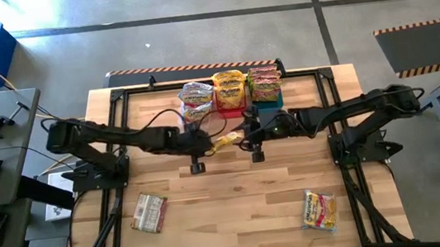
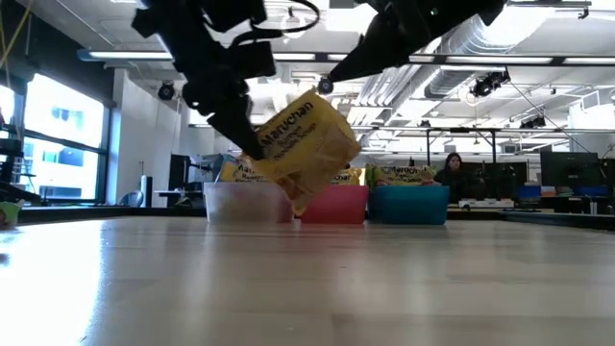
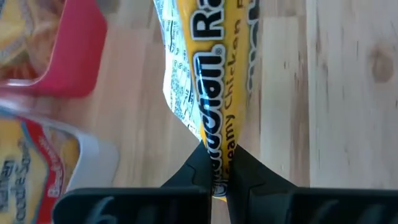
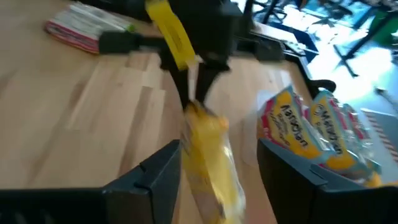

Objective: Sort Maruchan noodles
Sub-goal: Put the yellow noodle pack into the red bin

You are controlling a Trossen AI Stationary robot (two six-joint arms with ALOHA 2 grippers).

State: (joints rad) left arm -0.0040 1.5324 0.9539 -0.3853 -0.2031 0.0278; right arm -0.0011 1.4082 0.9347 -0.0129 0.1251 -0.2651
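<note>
A yellow Maruchan noodle packet [image 2: 303, 144] hangs above the table's middle, in front of the bins. My left gripper [image 1: 210, 144] is shut on its left end. My right gripper [image 4: 217, 155] is open, and its fingers stand on either side of the packet's right end [image 4: 208, 165]. At the far edge a clear bin [image 1: 197, 101] holds silvery-white packets, a red bin [image 1: 231, 105] holds yellow ones and a teal bin [image 1: 267, 100] holds reddish ones. A reddish-pink packet [image 1: 149, 212] and a yellow packet [image 1: 319, 209] lie flat near the front edge. My left gripper pinches the yellow packet's end seam [image 3: 219, 163] between its two fingers [image 3: 198, 169]. The fingers slant down from the table's left side. The packet is lifted clear of the table, tilted, and reaches away from the fingers toward the right gripper.
The three bins stand side by side just beyond the held packet. Black frame rails [image 1: 119, 110] run along the table's edges. Bare wood lies between the two loose packets at the front. A person [image 2: 452, 168] sits far behind the table.
</note>
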